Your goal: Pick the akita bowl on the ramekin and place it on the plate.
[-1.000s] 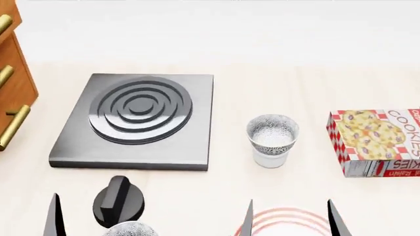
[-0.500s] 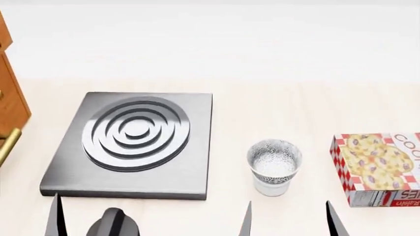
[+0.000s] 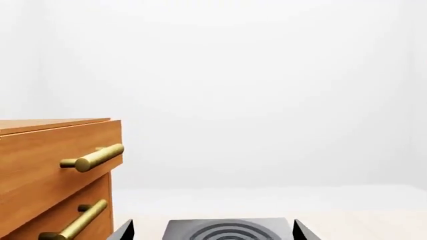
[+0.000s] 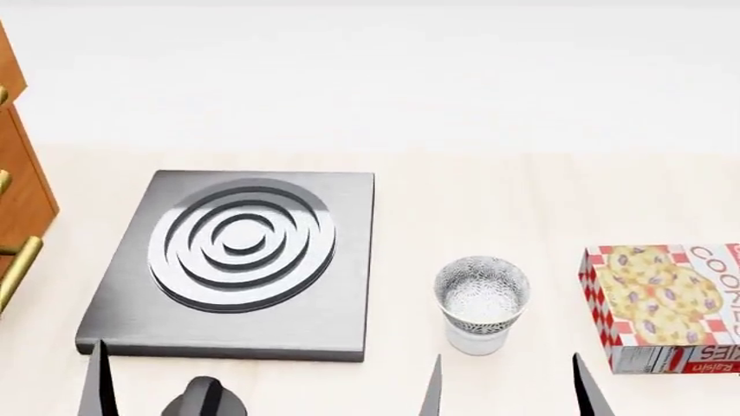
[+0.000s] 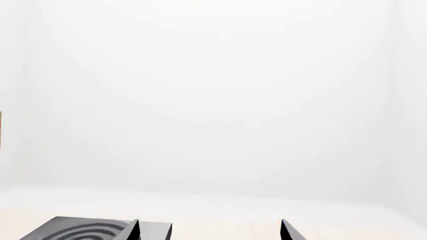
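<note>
**A:** Where is the akita bowl at this moment?

**B:** From my head camera, the akita bowl (image 4: 483, 294) sits upright inside the ramekin (image 4: 476, 339); only the white lower part of the ramekin shows under it. They stand on the pale wooden counter (image 4: 486, 199), between the electric hob plate (image 4: 237, 260) and the cookie box (image 4: 667, 307), apart from both. I do not see the red-ringed dish in any view.

**A:** And your two grippers?

**B:** My right gripper (image 4: 507, 388) has its two dark fingertips spread wide at the near edge of the head view. The bowl is beyond them and closer to the inner finger. Nothing is between them, and the right wrist camera shows the same wide gap. Of my left gripper only one fingertip (image 4: 96, 381) is visible in the head view, but in the left wrist camera both tips of the left gripper (image 3: 212, 231) stand far apart, with the hob plate between and beyond them. Both grippers hold nothing.

**A:** What about the room?

**B:** Behind the counter there is a plain white wall (image 5: 213, 100). On my left side stands a wooden drawer cabinet (image 3: 47, 170) with brass bar handles (image 3: 93, 157), close beside the hob plate. A dark knob (image 4: 204, 399) is just before the hob's near edge, partly cut off by the frame.
</note>
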